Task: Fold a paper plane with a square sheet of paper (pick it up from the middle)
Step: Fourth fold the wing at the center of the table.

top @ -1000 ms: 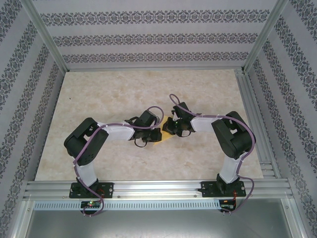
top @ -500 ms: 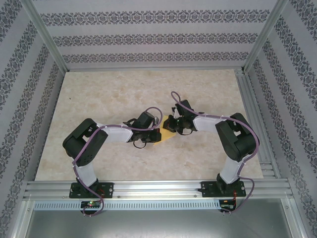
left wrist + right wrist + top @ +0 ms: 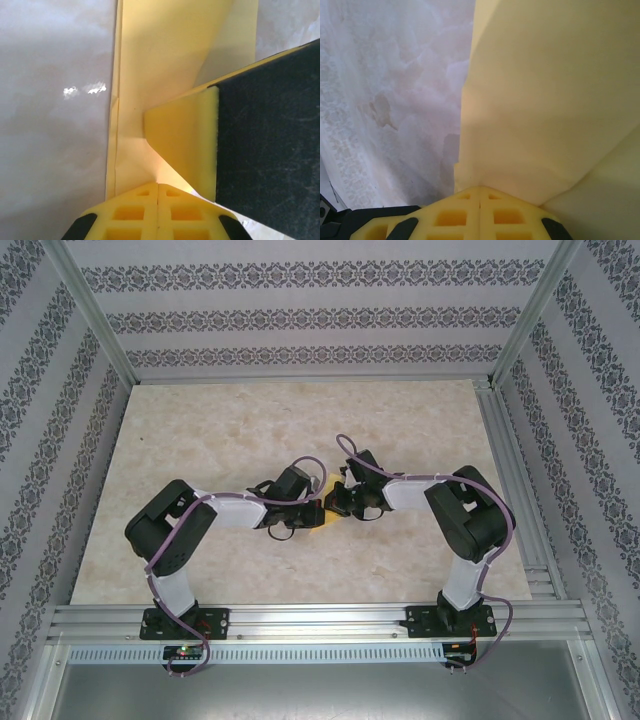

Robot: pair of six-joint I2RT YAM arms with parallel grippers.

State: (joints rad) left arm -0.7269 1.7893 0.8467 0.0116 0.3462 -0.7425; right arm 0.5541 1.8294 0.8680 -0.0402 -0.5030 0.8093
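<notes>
The yellow sheet of paper [image 3: 150,65] lies folded in the middle of the table, with layered edges down its left side. In the top view only slivers of the paper [image 3: 319,524] show between the two gripper heads. My left gripper [image 3: 158,186] is shut, its tips pinching the paper's near end. My right gripper [image 3: 479,189] is also shut on the paper [image 3: 545,95], which rises to its tips. One right finger [image 3: 185,145] reaches in over the sheet just beside the left tips. From above, the left gripper [image 3: 320,509] and right gripper [image 3: 333,503] nearly touch.
The beige marble-patterned table [image 3: 220,430] is bare around the arms. Aluminium rails [image 3: 310,620] run along the near edge and a rail [image 3: 510,480] on the right. Patterned walls [image 3: 310,315] close in the back and both sides.
The left gripper has stayed in place over the paper, the right one shifting slightly towards me. Less of the yellow paper shows between them. Both sets of jaws have closed the last bit.
</notes>
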